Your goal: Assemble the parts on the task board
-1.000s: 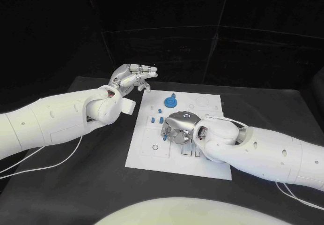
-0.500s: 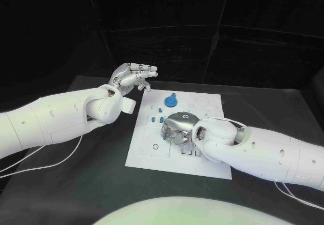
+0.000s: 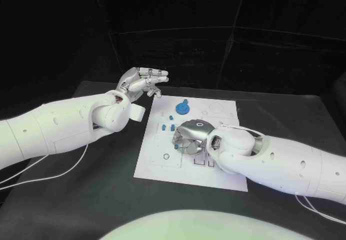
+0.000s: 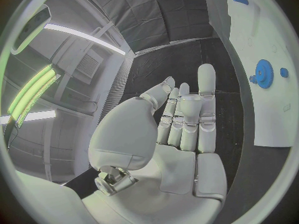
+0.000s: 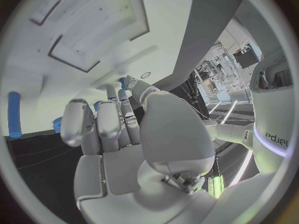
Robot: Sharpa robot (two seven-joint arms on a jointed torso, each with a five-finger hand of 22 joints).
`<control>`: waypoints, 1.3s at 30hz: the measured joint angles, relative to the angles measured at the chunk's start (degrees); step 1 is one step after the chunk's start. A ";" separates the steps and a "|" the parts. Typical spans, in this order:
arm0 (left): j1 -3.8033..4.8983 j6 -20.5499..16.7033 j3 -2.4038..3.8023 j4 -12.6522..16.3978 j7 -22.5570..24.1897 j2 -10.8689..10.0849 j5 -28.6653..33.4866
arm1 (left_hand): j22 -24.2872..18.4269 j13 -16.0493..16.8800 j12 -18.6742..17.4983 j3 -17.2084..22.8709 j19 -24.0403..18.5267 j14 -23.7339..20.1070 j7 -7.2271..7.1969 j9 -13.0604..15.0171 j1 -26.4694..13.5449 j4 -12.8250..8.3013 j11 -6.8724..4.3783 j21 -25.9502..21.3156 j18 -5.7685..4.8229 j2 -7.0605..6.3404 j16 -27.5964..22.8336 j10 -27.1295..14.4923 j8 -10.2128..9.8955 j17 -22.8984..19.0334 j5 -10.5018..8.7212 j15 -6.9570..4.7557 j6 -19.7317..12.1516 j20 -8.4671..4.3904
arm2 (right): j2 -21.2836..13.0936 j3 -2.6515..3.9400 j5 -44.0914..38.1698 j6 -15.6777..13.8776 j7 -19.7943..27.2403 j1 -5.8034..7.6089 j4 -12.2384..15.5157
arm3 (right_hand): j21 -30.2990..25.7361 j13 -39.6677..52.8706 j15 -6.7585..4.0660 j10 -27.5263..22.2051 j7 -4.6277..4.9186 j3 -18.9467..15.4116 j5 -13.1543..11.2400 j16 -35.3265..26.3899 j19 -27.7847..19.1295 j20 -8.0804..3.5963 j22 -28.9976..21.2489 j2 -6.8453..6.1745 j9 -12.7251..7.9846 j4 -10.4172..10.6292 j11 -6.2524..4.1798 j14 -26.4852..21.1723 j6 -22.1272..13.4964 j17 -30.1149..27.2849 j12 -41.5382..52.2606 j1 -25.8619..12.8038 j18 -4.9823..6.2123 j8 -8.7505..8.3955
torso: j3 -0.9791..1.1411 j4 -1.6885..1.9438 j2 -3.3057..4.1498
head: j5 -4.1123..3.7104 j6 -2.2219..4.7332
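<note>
The white task board (image 3: 220,112) lies in the middle of the table. A blue gear (image 3: 182,107) stands near its far edge, and small blue pegs (image 3: 169,128) stand just in front of it. My right hand (image 3: 189,140) is bent down above the board's middle, and its fingertips are hidden beneath it. In the right wrist view its fingers (image 5: 109,122) reach along the board (image 5: 87,30) past small blue pieces (image 5: 122,81) and a longer blue peg (image 5: 14,113). My left hand (image 3: 144,80) hovers off the board's far left corner, its palm (image 4: 181,134) bare, with the gear (image 4: 264,73) beyond.
Black table (image 3: 86,190) surrounds the board on all sides. White cables (image 3: 50,177) trail under my left arm, and another runs by my right arm near the front right. The board carries several shallow cut-outs (image 3: 167,157) near its front left.
My right hand has settled very slightly lower over the board's middle. The left hand and the blue parts stay where they were.
</note>
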 measured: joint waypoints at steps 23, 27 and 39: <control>0.00 0.27 -0.01 0.08 -0.33 -0.37 0.01 | -0.01 0.04 0.00 0.00 0.00 -0.21 0.00 0.00 0.00 0.00 0.00 0.00 0.00 0.00 0.00 0.00 0.00 -0.05 0.00 -0.21 0.00 0.00 | -16.22 2.67 4.24 -7.15 -0.82 3.76 9.54 | -5.76 0.11 0.09 -5.81 -1.26 -6.73 2.24 -3.95 -5.13 -0.01 -7.65 -1.15 0.14 0.78 -0.28 -0.53 -2.46 -5.96 0.78 -1.08 1.81 0.00 | 0.02 -0.18 -0.03 | -1.87 1.61; 0.00 0.31 -0.02 0.08 -0.36 -0.33 0.01 | -0.01 0.04 0.00 0.00 0.00 -0.21 0.00 0.00 0.00 0.00 0.00 0.00 0.00 0.00 0.00 0.00 0.00 -0.05 0.00 -0.21 0.00 0.00 | -16.88 2.72 4.81 -5.97 -1.31 3.93 9.17 | -5.80 0.21 0.09 -6.17 -1.22 -8.00 2.24 -4.01 -5.13 -0.01 -8.07 -1.50 0.14 0.85 -0.30 -0.53 -2.84 -6.13 1.49 -0.71 1.81 0.00 | 0.02 -0.18 0.01 | -2.11 1.75; 0.00 0.46 -0.04 0.02 -0.47 -0.28 0.01 | -0.06 0.03 0.00 0.00 0.00 -0.21 0.00 0.00 0.00 0.00 0.00 0.00 0.00 0.00 0.00 0.00 0.00 -0.05 0.00 -0.21 0.00 0.00 | -15.40 2.76 5.29 -0.75 -2.78 4.05 6.53 | -6.02 0.28 0.09 -6.10 -1.42 -9.25 2.45 -4.00 -5.12 -0.01 -8.12 0.25 0.22 0.71 -0.37 -0.53 -3.03 -6.31 3.45 1.04 1.80 0.00 | 0.04 0.03 0.04 | -2.47 1.87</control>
